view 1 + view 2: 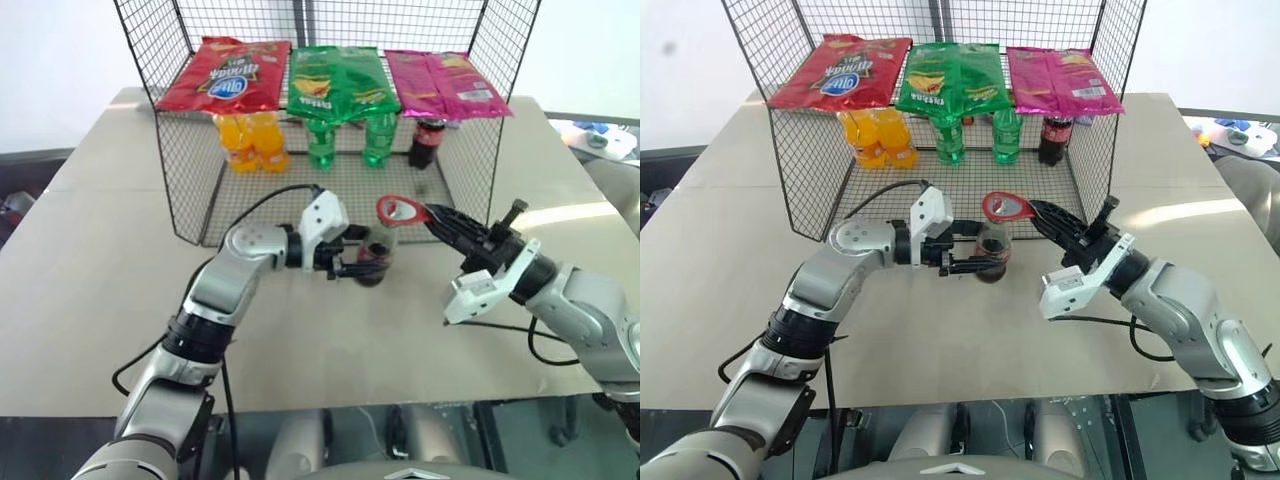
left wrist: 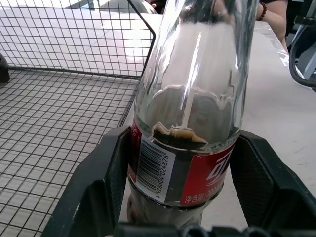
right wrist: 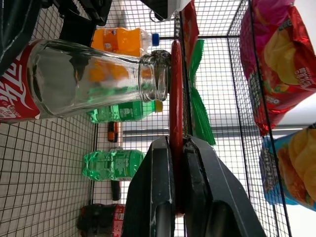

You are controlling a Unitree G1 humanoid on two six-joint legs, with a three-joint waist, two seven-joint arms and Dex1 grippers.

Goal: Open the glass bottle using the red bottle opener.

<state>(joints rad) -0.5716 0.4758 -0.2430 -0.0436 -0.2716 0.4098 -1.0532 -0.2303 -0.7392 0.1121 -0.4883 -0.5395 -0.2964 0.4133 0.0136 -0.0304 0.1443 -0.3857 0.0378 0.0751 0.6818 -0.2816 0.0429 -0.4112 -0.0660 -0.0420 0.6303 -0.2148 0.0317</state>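
One tan table [image 1: 120,300] carries a wire basket [image 1: 180,190] of drinks.

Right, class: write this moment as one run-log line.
left end effector: closed on glass bottle, upright on table | right end effector: shut on red bottle opener | opener head at bottle mouth

The clear glass bottle [image 2: 190,123] stands upright, the flat red bottle opener [image 1: 397,210] seemingly resting on its mouth.
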